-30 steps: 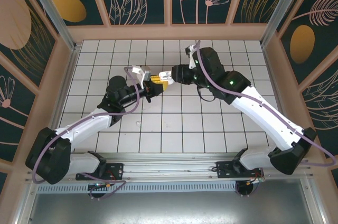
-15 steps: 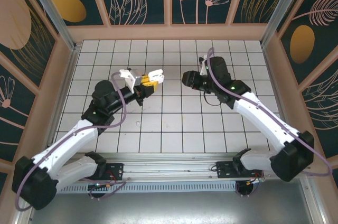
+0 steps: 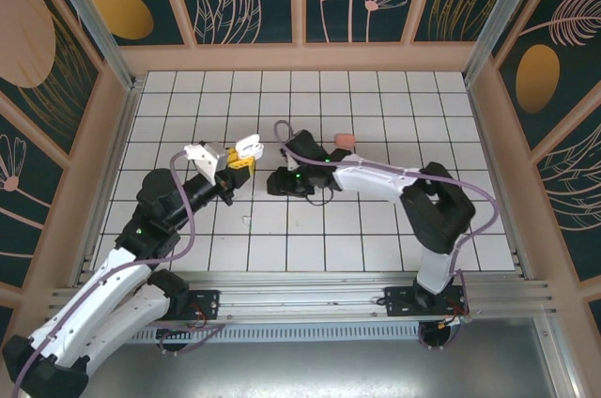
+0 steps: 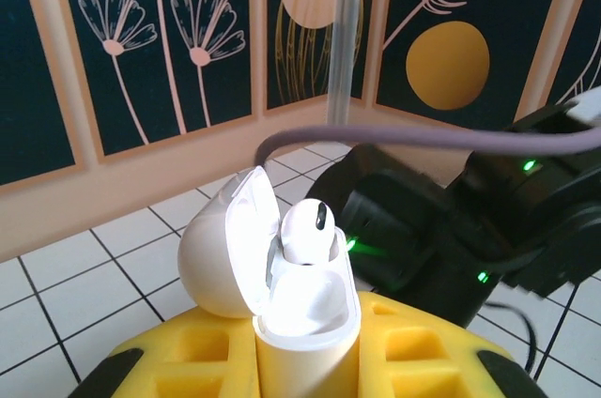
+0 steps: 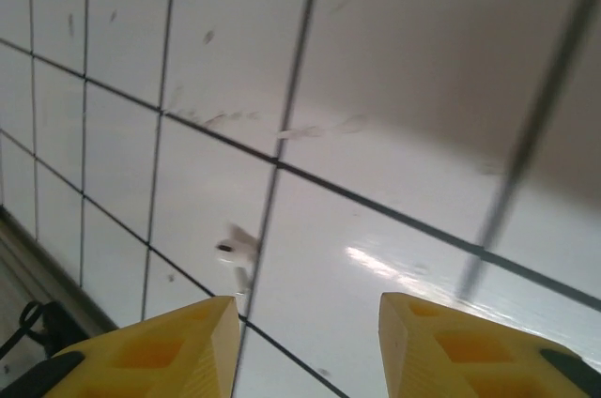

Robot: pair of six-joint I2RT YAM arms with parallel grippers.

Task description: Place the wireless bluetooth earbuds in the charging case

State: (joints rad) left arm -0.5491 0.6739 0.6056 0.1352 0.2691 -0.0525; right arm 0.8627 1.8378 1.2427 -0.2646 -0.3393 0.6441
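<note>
Left wrist view: left gripper point(image 4: 306, 360) is clamped on the charging case point(image 4: 308, 318) — smooth glossy white plastic, rounded pebble shape, pinched upright between matte yellow fingers point(image 4: 188, 351) with square moulded pockets. Hinged lid point(image 4: 223, 252) stands open, tipped to the left, domed outside and hollow inside. One white earbud point(image 4: 306, 227) sits in the case's well, rounded head up, with a small dark oval slot on it; cannot tell how deep it is seated. Behind the case is the right arm point(image 4: 441, 229), black housing with green LEDs lit, and a grey-purple cable point(image 4: 394, 140) arcs across. Top external: case is held above the white tiled table point(image 3: 376, 229), left of centre, close to the right arm's wrist. Right gripper point(image 5: 305, 346) hangs low over the tiles, its yellow fingertips point(image 5: 451, 342) well apart with nothing between them — just glossy tile and dark grout lines. A loose white earbud point(image 5: 235, 252) lies on a tile just beyond the fingertips, next to a grout line; it is blurred and its stem is barely readable. From above it is a tiny white speck near the left forearm. A small salmon-pink rounded lump point(image 3: 345, 141) lies on the tiles just behind the right arm, too small to tell what it is.
</note>
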